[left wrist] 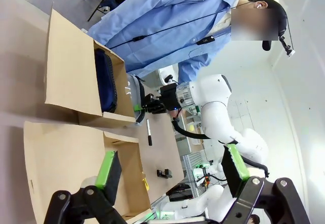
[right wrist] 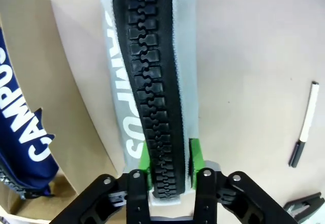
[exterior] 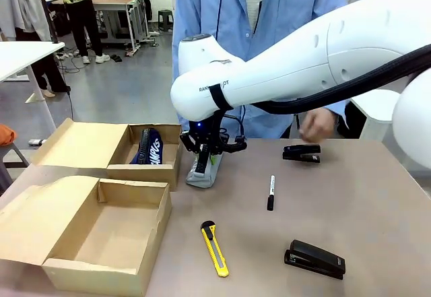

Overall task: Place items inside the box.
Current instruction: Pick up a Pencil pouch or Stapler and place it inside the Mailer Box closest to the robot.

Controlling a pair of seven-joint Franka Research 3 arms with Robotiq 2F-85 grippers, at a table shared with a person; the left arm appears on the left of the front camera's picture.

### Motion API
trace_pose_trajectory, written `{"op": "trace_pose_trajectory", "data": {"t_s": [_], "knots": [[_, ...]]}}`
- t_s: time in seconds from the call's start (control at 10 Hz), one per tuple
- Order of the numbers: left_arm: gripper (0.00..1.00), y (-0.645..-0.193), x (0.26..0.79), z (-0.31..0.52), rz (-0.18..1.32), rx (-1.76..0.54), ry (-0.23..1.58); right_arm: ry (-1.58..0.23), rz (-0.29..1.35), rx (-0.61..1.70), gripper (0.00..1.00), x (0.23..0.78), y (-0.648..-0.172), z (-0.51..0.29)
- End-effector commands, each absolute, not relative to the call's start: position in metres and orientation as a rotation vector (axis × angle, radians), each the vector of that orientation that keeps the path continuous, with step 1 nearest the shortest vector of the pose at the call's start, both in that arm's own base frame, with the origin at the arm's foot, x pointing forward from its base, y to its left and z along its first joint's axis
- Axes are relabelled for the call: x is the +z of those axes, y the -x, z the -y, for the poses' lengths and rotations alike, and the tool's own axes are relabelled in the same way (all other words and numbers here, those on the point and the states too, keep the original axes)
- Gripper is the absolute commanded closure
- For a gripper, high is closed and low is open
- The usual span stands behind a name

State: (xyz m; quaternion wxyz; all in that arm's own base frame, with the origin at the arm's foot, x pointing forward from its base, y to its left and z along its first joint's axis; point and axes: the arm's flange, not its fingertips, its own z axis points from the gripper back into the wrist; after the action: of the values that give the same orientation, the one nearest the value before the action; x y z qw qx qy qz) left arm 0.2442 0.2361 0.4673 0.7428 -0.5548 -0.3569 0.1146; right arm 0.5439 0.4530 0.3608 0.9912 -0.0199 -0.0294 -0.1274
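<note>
A grey zip pencil pouch (exterior: 202,174) stands on its edge on the table, just to the right of the far cardboard box (exterior: 143,174). My right gripper (exterior: 207,150) comes down onto it from above. In the right wrist view this gripper (right wrist: 167,158) is closing on the grey pouch (right wrist: 152,82), its green pads on either side of the black zipper ridge. The navy pouch with white lettering (exterior: 148,147) lies inside the far box. My left gripper (left wrist: 171,163) is open with nothing between its fingers, off to the side of the boxes.
A yellow utility knife (exterior: 215,248), a black marker pen (exterior: 271,192) and a black stapler (exterior: 314,258) lie on the table to the right of the boxes. A second stapler (exterior: 302,153) sits by the person's hand (exterior: 316,125) at the far edge.
</note>
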Motion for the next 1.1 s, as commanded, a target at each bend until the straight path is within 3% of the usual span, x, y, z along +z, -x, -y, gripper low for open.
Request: {"op": "trace_pose_trajectory", "data": {"t_s": [0.0,0.5,0.6,1.0], "knots": [[0.0,-0.245,0.468,-0.235,0.812,0.236,1.227,0.107,0.087,-0.298,1.0,0.363,-0.541,-0.456],[0.0,-0.245,0.468,-0.235,0.812,0.236,1.227,0.114,0.075,-0.256,1.0,0.385,-0.516,-0.463],[0.0,-0.245,0.468,-0.235,0.812,0.236,1.227,0.138,0.045,-0.247,1.0,0.395,-0.498,-0.475],[0.0,-0.245,0.468,-0.235,0.812,0.236,1.227,0.437,0.278,0.099,1.0,0.437,-0.365,-0.555]]}}
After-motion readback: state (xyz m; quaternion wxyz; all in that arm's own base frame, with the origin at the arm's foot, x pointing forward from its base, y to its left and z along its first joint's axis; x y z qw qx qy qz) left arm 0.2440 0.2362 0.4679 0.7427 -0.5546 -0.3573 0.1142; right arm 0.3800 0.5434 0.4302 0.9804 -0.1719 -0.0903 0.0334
